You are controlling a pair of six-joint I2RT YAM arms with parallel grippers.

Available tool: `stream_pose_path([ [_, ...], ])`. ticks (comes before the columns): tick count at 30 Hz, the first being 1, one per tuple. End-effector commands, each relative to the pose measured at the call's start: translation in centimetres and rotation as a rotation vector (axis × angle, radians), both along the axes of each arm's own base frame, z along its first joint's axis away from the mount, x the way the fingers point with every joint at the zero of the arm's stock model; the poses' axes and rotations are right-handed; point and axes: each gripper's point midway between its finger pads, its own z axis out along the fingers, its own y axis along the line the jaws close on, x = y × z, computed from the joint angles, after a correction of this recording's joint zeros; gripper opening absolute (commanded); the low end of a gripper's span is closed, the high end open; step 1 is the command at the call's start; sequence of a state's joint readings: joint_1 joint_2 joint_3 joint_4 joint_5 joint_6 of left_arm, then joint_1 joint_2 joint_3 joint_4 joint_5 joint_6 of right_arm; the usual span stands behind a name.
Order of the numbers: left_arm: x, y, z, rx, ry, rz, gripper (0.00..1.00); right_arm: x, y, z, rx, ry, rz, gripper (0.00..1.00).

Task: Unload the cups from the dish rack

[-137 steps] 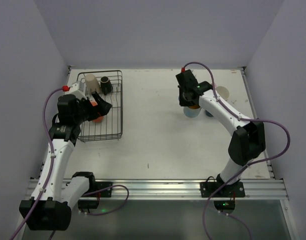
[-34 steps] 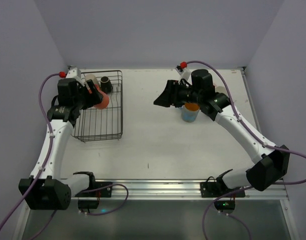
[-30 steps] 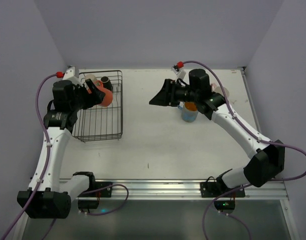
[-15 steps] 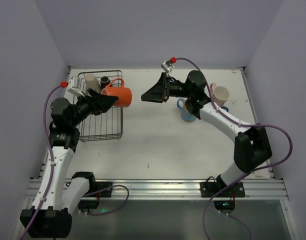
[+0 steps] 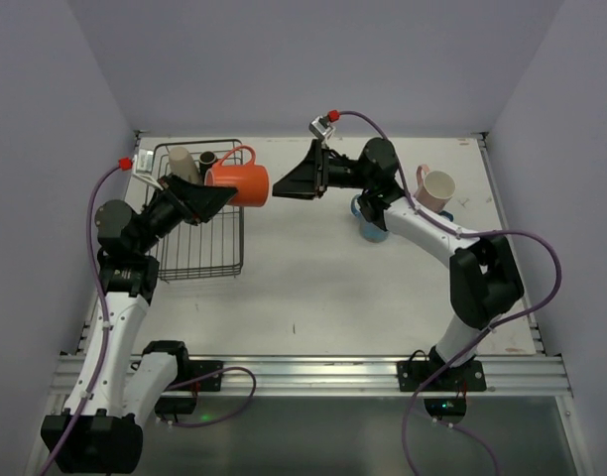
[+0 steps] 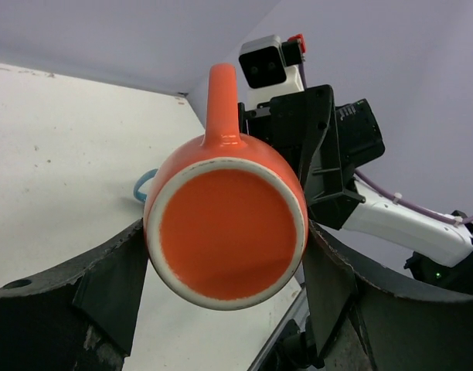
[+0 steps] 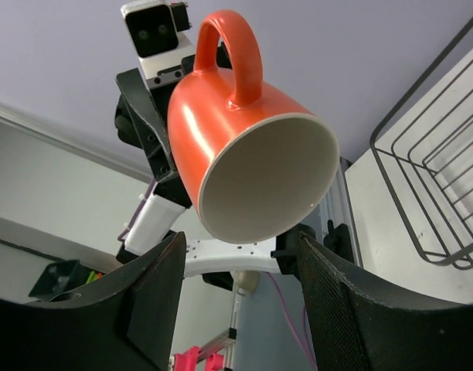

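Handover in mid-air! If the left gripper (image 5: pixel 212 194) lets go before the right gripper (image 5: pixel 281 185) bites, the mug (image 5: pixel 240 184) drops onto the rack (image 5: pixel 200 262). The left arm reaches up and over the rack's right rim, jaws pinching the sideways mug's base. The right arm stretches across, jaws spread, facing its mouth.

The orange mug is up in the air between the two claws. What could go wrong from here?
1. The orange mug lies on its side in the air beside the dish rack, held only near its base by the left claw. Letting go early would likely drop it.
2. The open right claw sits close to the mug's mouth. A misaligned finger could knock it loose.
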State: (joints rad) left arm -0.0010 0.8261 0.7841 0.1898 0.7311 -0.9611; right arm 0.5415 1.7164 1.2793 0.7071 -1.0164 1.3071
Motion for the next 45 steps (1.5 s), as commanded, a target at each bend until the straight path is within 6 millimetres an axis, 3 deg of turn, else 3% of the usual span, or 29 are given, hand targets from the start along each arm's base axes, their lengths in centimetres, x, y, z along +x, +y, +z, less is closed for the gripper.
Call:
stream_pose_path([
  [1, -1.4, -0.5, 2.7, -0.039, -0.115, -0.047, 0.00, -1.1, 0.3, 3.4, 0.086, -0.098, 0.047, 0.61],
  [9, -1.6, -0.6, 2.6, -0.057, -0.107, -0.062, 0.00, -1.4, 1.7, 4.9, 0.173, -0.068, 0.139, 0.58],
  [12, -1.7, -0.7, 2.4, -0.068, -0.104, -0.073, 0.00, -1.8, 2.5, 5.4, 0.188, -0.080, 0.166, 0.49],
  [13, -1.7, -0.8, 2.4, -0.069, -0.104, -0.076, 0.00, -2.1, 2.7, 5.5, 0.190, -0.083, 0.175, 0.39],
  [16, -1.7, -0.9, 2.0, -0.068, -0.095, -0.084, 0.00, -2.5, 2.8, 5.8, 0.198, -0.101, 0.186, 0.21],
  [17, -1.7, -0.9, 1.8, -0.068, -0.091, -0.087, 0.00, -2.6, 2.8, 5.9, 0.199, -0.108, 0.187, 0.07],
  [18, -1.7, -1.0, 1.7, -0.066, -0.089, -0.096, 0.00, -2.7, 2.7, 6.0, 0.197, -0.107, 0.186, 0.00],
  [20, -1.7, -1.1, 1.4, -0.063, -0.079, -0.107, 0.00, -2.9, 2.6, 5.9, 0.194, -0.121, 0.189, 0.00],
  [22, -1.6, -1.2, 1.0, -0.058, -0.070, -0.123, 0.10, -3.2, 2.4, 6.1, 0.188, -0.128, 0.183, 0.00],
  [23, -1.6, -1.3, 0.7, -0.055, -0.064, -0.127, 0.20, -3.2, 2.4, 5.7, 0.178, -0.146, 0.176, 0.00],
  [24, -1.6, -1.3, 0.5, -0.053, -0.062, -0.131, 0.45, -3.0, 2.5, 5.2, 0.155, -0.128, 0.166, 0.00],
  [26, -1.7, -1.4, 0.2, -0.046, -0.061, -0.135, 0.67, -3.1, 2.3, 5.0, 0.136, -0.162, 0.146, 0.00],
  [27, -1.8, -1.4, 0.1, -0.039, -0.062, -0.143, 0.84, -2.9, 2.4, 4.5, 0.107, -0.140, 0.142, 0.00],
  [30, -1.5, -1.4, -0.3, -0.016, -0.050, -0.139, 1.00, -2.6, 2.3, 3.8, 0.050, -0.152, 0.102, 0.00],
  [32, -1.2, -1.2, -0.5, 0.011, -0.035, -0.119, 1.00, -2.6, 2.0, 3.9, 0.020, -0.228, 0.066, 0.00],
  [34, -0.6, -0.8, -1.5, 0.029, 0.023, -0.077, 1.00, -1.7, 1.9, 2.3, -0.072, -0.181, 0.008, 0.00],
  [35, -0.3, -0.4, -1.1, 0.071, -0.003, -0.044, 1.00, -1.3, 1.7, 2.2, -0.096, -0.242, -0.022, 0.00],
  [37, 0.6, 1.1, -3.1, 0.121, 0.107, 0.066, 1.00, -0.4, 0.9, 0.9, -0.200, -0.209, -0.104, 0.00],
  [38, 1.0, 1.8, -2.8, 0.167, 0.089, 0.114, 1.00, 0.2, 0.5, 0.6, -0.236, -0.263, -0.139, 0.00],
  [39, 1.5, 3.2, -4.1, 0.198, 0.157, 0.208, 1.00, 0.1, -0.4, -0.5, -0.308, -0.229, -0.160, 0.00],
  [41, 2.0, 4.9, -4.7, 0.259, 0.189, 0.303, 1.00, 1.5, -1.5, -1.6, -0.402, -0.276, -0.255, 0.00],
  [42, 2.3, 6.6, -6.3, 0.293, 0.271, 0.400, 1.00, 1.6, -2.4, -3.0, -0.480, -0.245, -0.275, 0.00],
  [44, 2.6, 7.9, -7.4, 0.325, 0.326, 0.469, 1.00, 3.2, -3.7, -4.2, -0.596, -0.286, -0.365, 0.00],
  [45, 2.7, 8.3, -7.8, 0.335, 0.343, 0.491, 1.00, 3.3, -4.6, -5.9, -0.679, -0.254, -0.378, 0.00],
])
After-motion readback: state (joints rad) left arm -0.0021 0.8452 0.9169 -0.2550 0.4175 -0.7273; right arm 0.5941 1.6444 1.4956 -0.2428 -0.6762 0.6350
